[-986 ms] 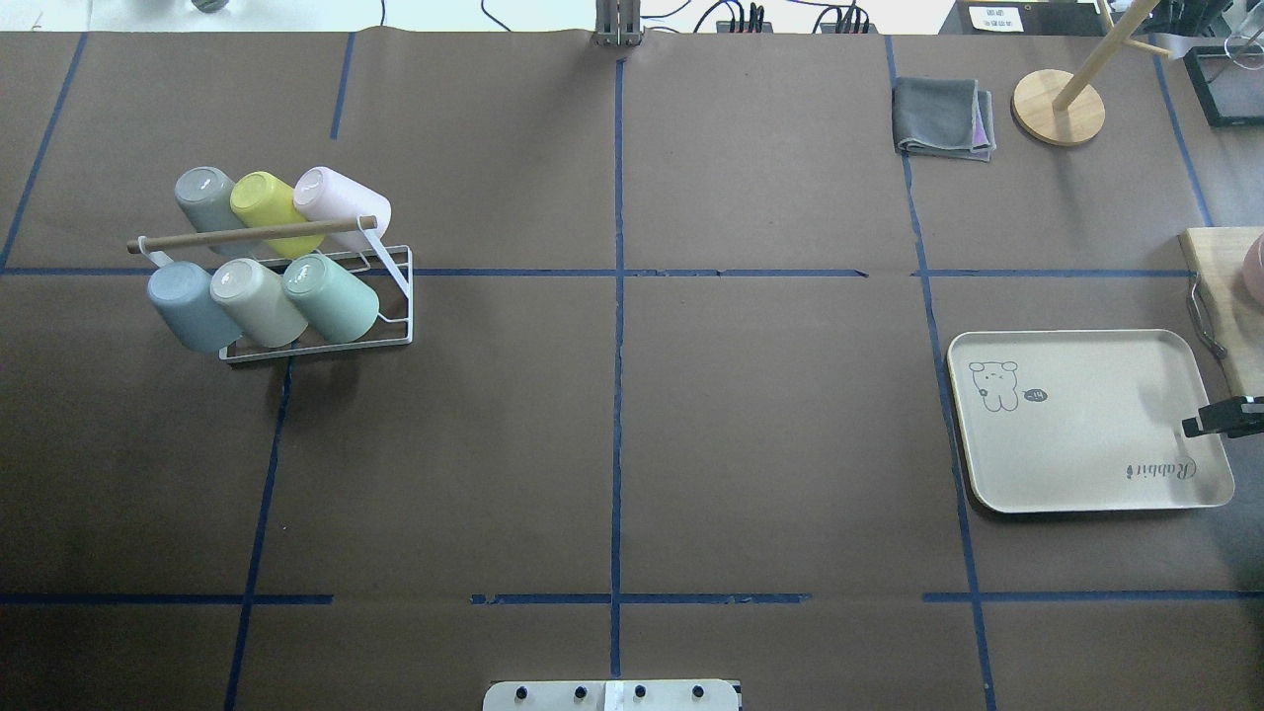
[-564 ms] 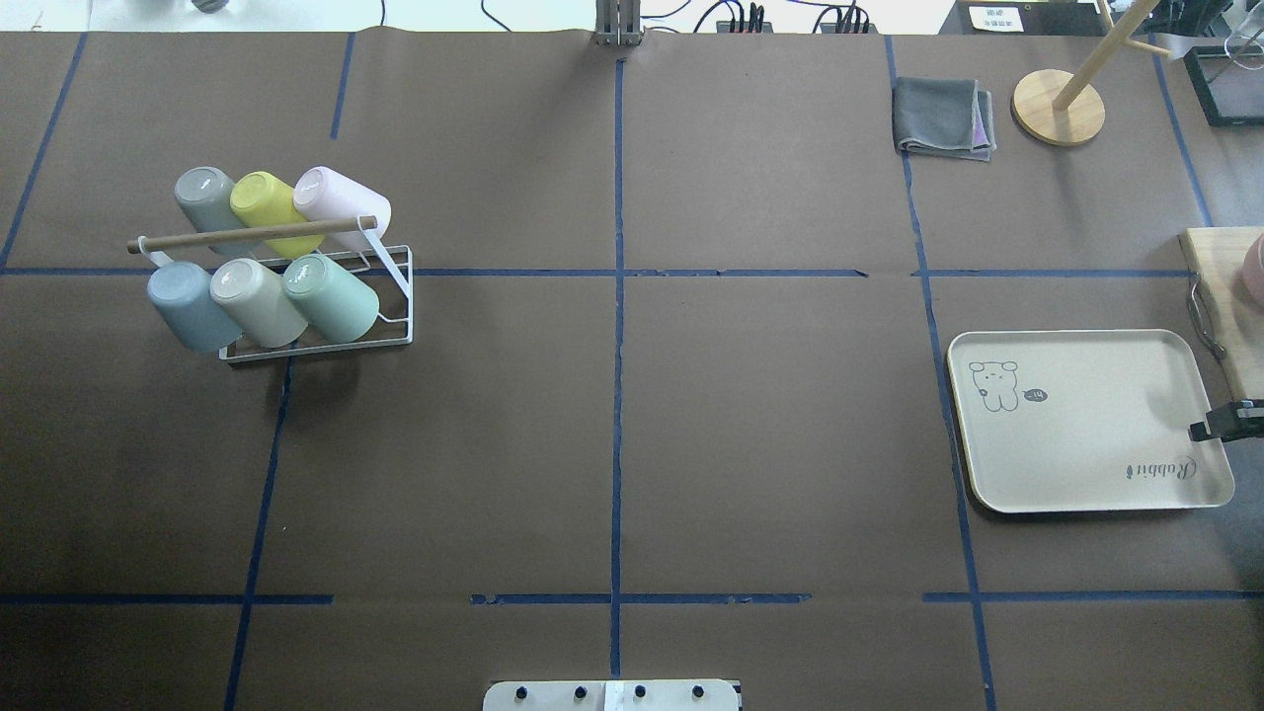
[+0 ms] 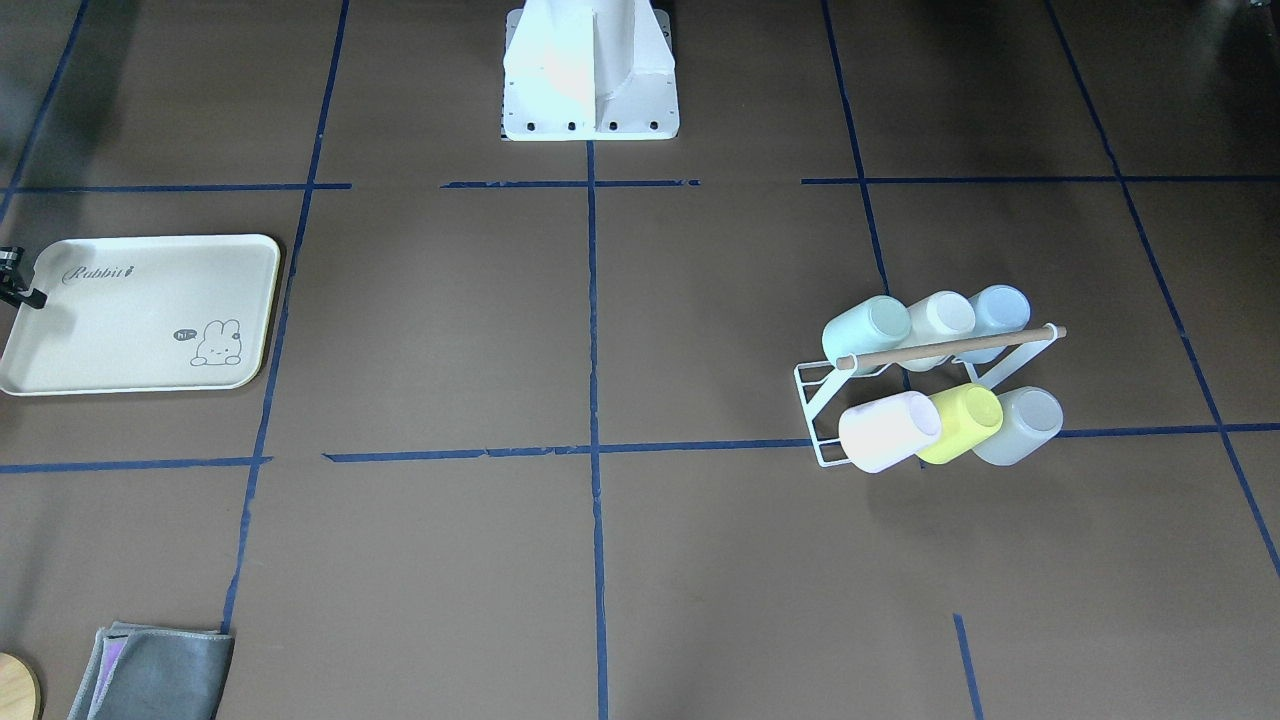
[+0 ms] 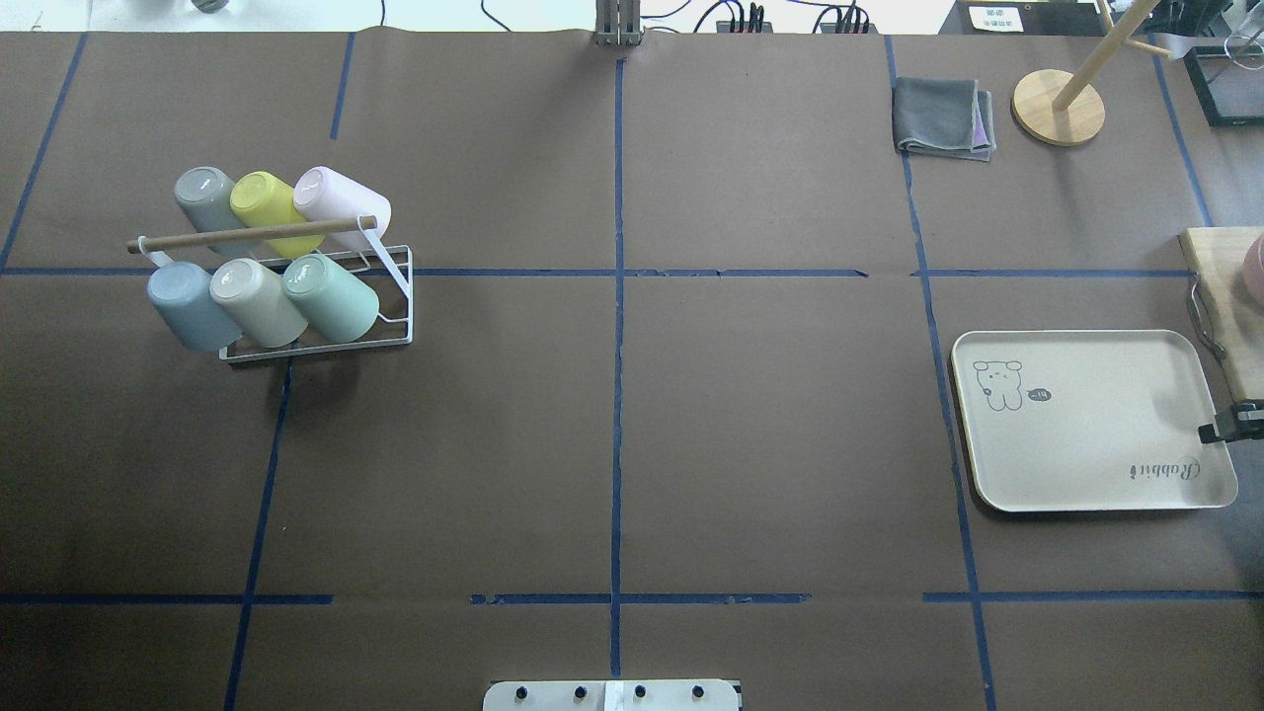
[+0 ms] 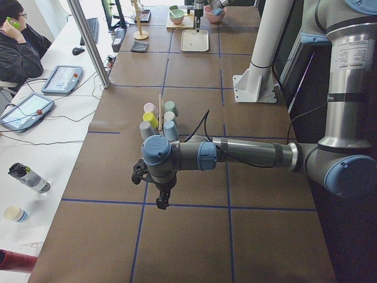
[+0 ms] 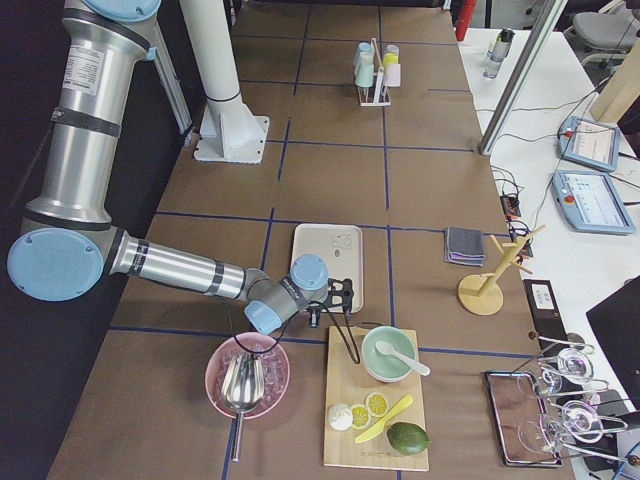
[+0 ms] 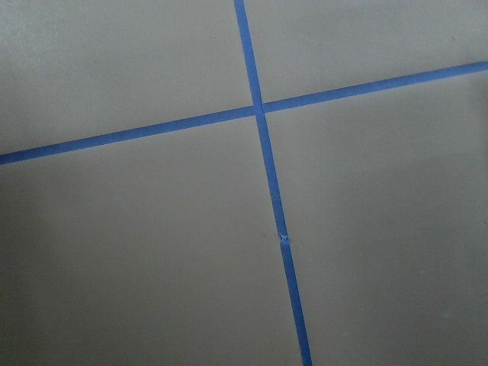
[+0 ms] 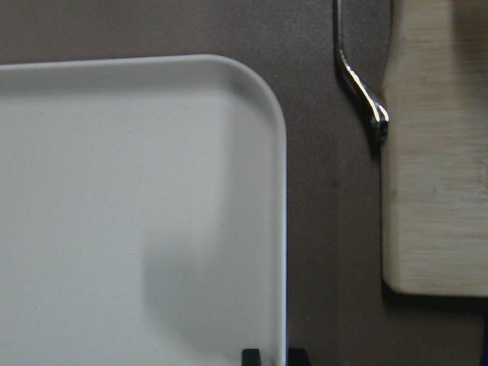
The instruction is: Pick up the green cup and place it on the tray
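The pale mint-green cup (image 4: 331,296) lies on its side in the near row of a white wire rack (image 4: 395,331) at the left; it also shows in the front view (image 3: 865,332). The cream Rabbit tray (image 4: 1086,444) lies flat at the far right, with nothing on it. My right gripper (image 4: 1226,425) is at the tray's right rim. In the right wrist view its fingertips (image 8: 250,357) straddle the tray's rim (image 8: 282,229), closing on it. My left gripper (image 5: 160,203) shows only in the exterior left view, over bare table beyond the rack, and it is open.
The rack also holds blue, beige, grey, yellow-green and pink cups under a wooden bar (image 4: 252,234). A cutting board (image 4: 1220,286) and its metal handle (image 8: 358,84) lie just right of the tray. A grey cloth (image 4: 943,118) and a wooden stand (image 4: 1057,107) sit at the far right.
My right gripper has moved a little to the right, toward the table's end, and the tray has slid slightly right with it. The cups and rack have not moved.
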`<state>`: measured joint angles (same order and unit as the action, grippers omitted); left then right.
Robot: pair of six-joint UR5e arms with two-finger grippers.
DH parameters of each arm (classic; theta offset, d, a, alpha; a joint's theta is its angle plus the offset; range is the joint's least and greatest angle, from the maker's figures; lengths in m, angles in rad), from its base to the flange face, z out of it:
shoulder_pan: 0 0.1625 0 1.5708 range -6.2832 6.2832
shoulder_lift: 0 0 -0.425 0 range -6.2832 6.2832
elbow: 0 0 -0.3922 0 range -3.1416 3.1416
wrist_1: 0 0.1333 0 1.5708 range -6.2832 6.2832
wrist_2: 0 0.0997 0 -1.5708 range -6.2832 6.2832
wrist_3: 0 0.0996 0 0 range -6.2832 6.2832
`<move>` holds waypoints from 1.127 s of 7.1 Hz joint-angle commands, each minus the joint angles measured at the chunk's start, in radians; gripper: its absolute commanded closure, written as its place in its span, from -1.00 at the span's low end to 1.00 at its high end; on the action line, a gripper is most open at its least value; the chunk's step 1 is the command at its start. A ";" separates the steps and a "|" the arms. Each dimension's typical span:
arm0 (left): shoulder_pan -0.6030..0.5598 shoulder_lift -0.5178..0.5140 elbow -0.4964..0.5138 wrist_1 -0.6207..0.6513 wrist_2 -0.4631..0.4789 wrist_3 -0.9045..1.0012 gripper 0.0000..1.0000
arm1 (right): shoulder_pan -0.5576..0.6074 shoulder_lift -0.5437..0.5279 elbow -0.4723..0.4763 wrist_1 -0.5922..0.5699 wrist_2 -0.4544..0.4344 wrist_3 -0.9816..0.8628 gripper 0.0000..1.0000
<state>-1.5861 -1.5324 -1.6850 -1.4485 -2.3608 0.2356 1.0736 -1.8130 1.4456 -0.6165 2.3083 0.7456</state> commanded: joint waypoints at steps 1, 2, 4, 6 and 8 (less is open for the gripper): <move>0.000 0.002 -0.001 0.000 0.000 -0.001 -1.00 | 0.002 -0.005 0.007 0.000 0.008 0.000 1.00; 0.000 0.000 0.001 0.000 0.000 0.001 -1.00 | 0.002 -0.005 0.019 0.000 0.011 0.007 1.00; 0.000 0.000 0.001 0.000 0.000 0.001 -1.00 | 0.006 -0.005 0.080 -0.003 0.083 0.029 1.00; 0.000 0.002 0.001 0.000 0.000 0.001 -1.00 | 0.008 0.012 0.148 -0.011 0.095 0.122 1.00; 0.000 0.002 0.001 0.000 0.000 0.001 -1.00 | -0.012 0.108 0.168 -0.012 0.097 0.210 1.00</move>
<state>-1.5862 -1.5310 -1.6843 -1.4481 -2.3608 0.2362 1.0750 -1.7596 1.6006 -0.6278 2.4035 0.9047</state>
